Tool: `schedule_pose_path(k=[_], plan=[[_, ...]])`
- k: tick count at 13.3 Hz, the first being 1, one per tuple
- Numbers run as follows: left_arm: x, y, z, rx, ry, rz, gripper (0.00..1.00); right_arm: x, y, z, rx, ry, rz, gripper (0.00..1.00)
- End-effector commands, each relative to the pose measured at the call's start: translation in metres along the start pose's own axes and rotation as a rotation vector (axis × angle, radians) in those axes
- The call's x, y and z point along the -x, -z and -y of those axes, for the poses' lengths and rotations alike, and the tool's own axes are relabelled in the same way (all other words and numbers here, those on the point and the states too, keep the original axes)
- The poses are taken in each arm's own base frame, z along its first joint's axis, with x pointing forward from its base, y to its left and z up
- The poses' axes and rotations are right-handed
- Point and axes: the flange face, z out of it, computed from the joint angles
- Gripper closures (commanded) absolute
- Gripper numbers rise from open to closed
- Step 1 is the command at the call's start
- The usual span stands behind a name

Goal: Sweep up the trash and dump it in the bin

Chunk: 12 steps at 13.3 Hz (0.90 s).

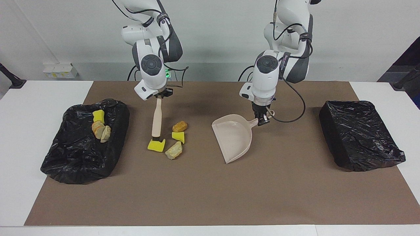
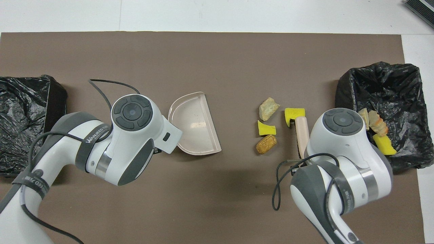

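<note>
while the brush (image 1: 156, 119) is being gripped by the right gripper (image 1: 159, 97), the trash (image 1: 176, 137) is lying between it and the dustpan (image 1: 234, 137), which is being clamped by the left gripper (image 1: 261, 118).

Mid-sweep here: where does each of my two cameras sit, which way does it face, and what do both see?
Facing view: high across the table, looking at both robots; the arms show only in part, cut off at the top, right gripper shut on the brush, left gripper shut on the dustpan.
Overhead view: above the robots' end, looking steeply down and forward; only the arms' wrists and forearms show, hiding the grippers.
Shared: brush, dustpan, four loose trash pieces, both black bins, mirrored half a turn.
</note>
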Motion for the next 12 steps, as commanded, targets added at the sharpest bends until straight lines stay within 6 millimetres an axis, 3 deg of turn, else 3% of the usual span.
schedule_pose_path(k=[1, 4, 7, 11, 12], plan=[[-0.002, -0.002, -0.017, -0.037, -0.058, -0.015, 1.00, 0.020, -0.022, -0.019, 0.027, -0.023, -0.029, 1.00], [-0.014, -0.019, -0.017, -0.055, -0.076, -0.029, 1.00, 0.015, -0.036, -0.004, 0.011, -0.015, -0.008, 1.00], [-0.025, -0.021, -0.029, -0.063, -0.097, -0.039, 1.00, 0.013, -0.050, 0.049, -0.079, -0.026, 0.045, 1.00], [-0.024, -0.030, -0.051, -0.043, -0.124, -0.029, 1.00, 0.019, -0.050, 0.131, -0.224, 0.020, 0.064, 1.00], [-0.020, -0.034, -0.056, -0.035, -0.125, -0.024, 1.00, 0.024, -0.041, 0.154, -0.273, 0.028, 0.067, 1.00]])
